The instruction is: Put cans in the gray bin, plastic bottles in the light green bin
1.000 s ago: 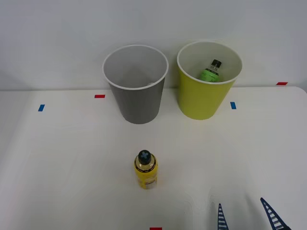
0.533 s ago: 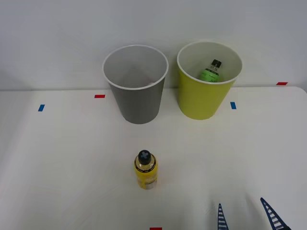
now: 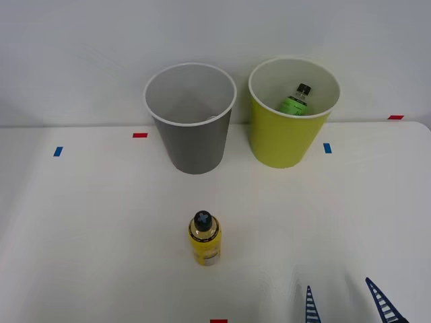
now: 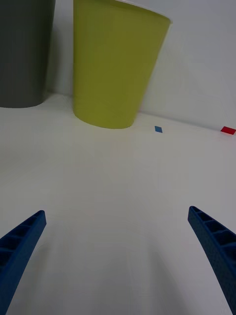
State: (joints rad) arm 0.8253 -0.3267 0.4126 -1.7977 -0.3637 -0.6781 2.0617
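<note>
White table (image 3: 81, 222) bears yellow bottle (image 3: 204, 239) upright; right gripper (image 3: 343, 299) spread wide (holding nothing).

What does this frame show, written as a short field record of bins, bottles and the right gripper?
gray bin: round dark gray plastic bin, upright at the table's back, contents not visible
light green bin: round yellow-green plastic bin, beside it, holds green-labelled black-capped bottle
table item: stubby yellow black-capped bottle, upright, in front of the gray bin
right gripper: open, empty, apart from the yellow bottle
</note>
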